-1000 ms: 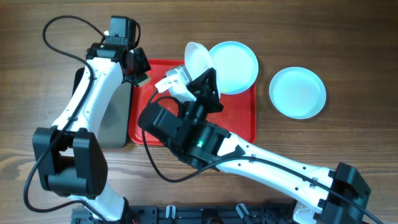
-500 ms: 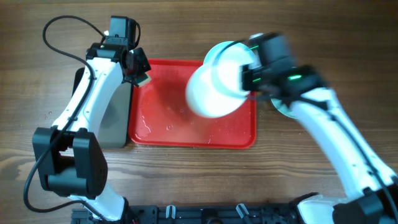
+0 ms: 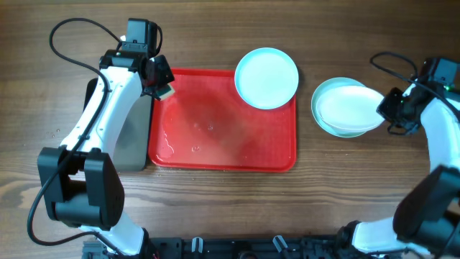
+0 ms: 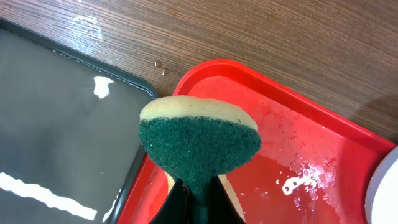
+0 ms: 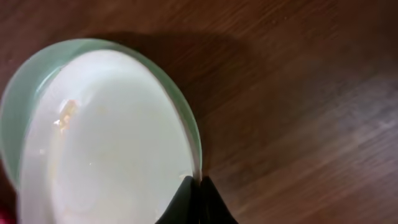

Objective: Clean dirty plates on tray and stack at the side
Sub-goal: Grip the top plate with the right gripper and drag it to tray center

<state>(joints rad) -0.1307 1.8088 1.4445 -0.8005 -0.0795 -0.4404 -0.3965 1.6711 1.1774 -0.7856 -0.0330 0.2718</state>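
Plates: white plate, lower mint plate and second white plate; all three are round, shallow, plain and smooth, and look about the same size.
White plate: pinched at its right rim by the right gripper. It lies over the lower mint plate, shifted a little to the right and tilted, with the gripped edge higher. Its surface is a glossy, milky white. I cannot tell whether its low edge touches the plate below.
Right gripper: narrowed onto the thin rim of the white plate, with dark fingers on either face of the edge.
Lower mint plate: flat on the table, just right of the red tray and apart from it. Its pale blue-green rim shows as a crescent to the left of the white plate.
Second white plate: at the tray's far right corner, overhanging the far rim, near the stacked pair but not touching them.
Red tray: rectangular plastic with rounded corners and a raised rim. Its floor is wet, with droplets and shiny patches.
Left gripper: closed on a sponge and hanging over the tray's far left corner, well apart from every plate.
Sponge: squeezed into a fan shape, with a coarse dark green scouring face in front and a yellow foam layer behind.
Black tray: touching or just beside the red tray's left edge. It has a dark rim and a smooth grey bottom with bright reflections.
Table: brown wood grain, matte.
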